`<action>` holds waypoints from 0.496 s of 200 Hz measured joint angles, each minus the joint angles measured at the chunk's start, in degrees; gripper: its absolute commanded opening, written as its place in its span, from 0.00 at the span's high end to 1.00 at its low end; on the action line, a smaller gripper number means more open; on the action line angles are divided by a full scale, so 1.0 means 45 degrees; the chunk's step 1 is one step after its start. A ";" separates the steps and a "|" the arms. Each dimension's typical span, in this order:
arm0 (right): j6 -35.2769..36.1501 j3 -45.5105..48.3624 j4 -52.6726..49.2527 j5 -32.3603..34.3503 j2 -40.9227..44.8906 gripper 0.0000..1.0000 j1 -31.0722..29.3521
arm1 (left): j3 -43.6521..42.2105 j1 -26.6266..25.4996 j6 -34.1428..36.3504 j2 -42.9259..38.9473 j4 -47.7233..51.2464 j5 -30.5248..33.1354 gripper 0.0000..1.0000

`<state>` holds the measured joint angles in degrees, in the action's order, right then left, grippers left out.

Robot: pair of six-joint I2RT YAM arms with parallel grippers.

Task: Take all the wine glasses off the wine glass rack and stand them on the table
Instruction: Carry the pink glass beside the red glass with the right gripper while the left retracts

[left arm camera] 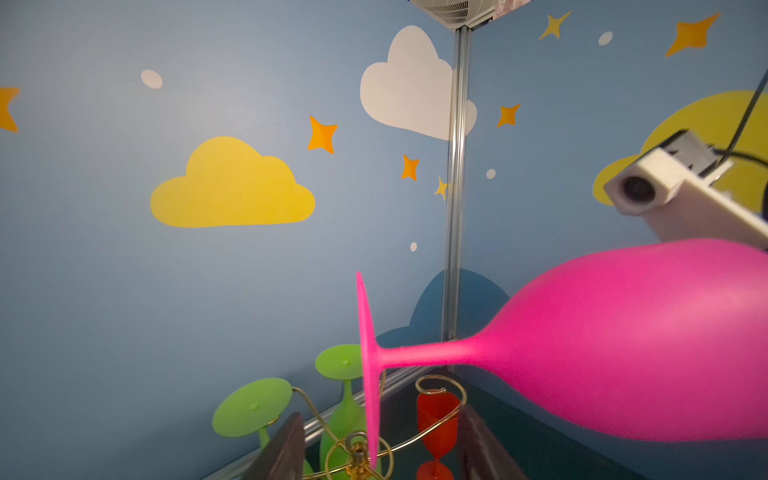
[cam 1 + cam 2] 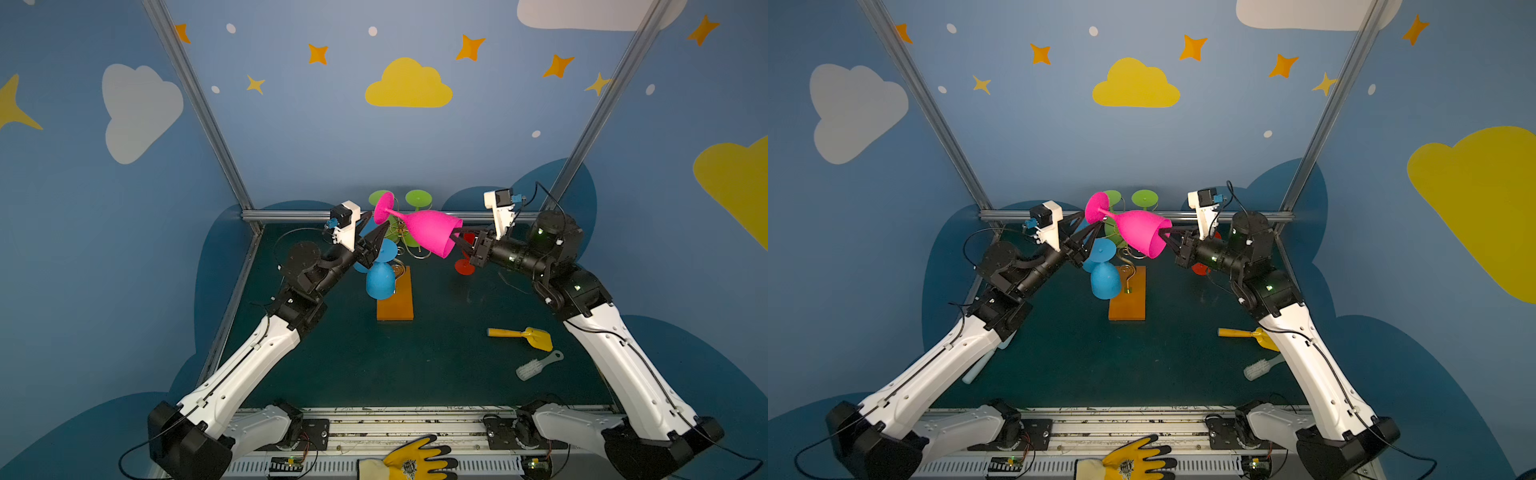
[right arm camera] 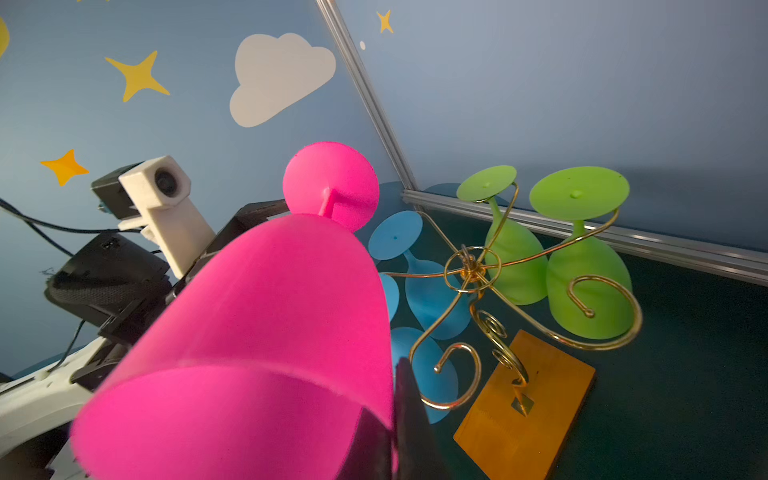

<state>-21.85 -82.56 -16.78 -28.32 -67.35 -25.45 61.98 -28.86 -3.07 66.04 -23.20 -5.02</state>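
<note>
A pink wine glass [image 2: 428, 230] [image 2: 1138, 235] lies sideways in the air over the top of the wine glass rack [image 2: 395, 303], a gold wire stand on an orange wooden base [image 3: 523, 415]. My right gripper [image 2: 457, 241] [image 3: 395, 436] is shut on the rim of the pink bowl [image 3: 270, 332], one finger inside and one outside. My left gripper [image 2: 376, 226] [image 1: 382, 453] is open, its fingers on either side of the glass's foot [image 1: 368, 374] without touching it. Whether the foot touches the gold hub [image 1: 357, 457] I cannot tell.
Two green glasses [image 3: 515, 257] [image 3: 586, 282] and blue glasses [image 2: 380, 280] hang upside down on the rack. A red glass [image 2: 464, 266] stands behind my right gripper. A yellow scoop [image 2: 523, 334] and a white brush [image 2: 538, 365] lie at the right. A yellow glove [image 2: 415, 457] rests at the front edge.
</note>
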 measured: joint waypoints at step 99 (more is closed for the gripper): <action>0.2395 -0.2317 -0.5756 0.4401 0.2613 1.00 0.1719 | -0.1549 0.3007 0.0248 -0.3599 0.1535 0.2176 0.05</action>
<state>-11.07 -92.99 -42.68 -8.51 -55.59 -17.72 55.00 -15.33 -1.96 49.84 -16.29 4.78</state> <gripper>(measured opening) 0.048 0.941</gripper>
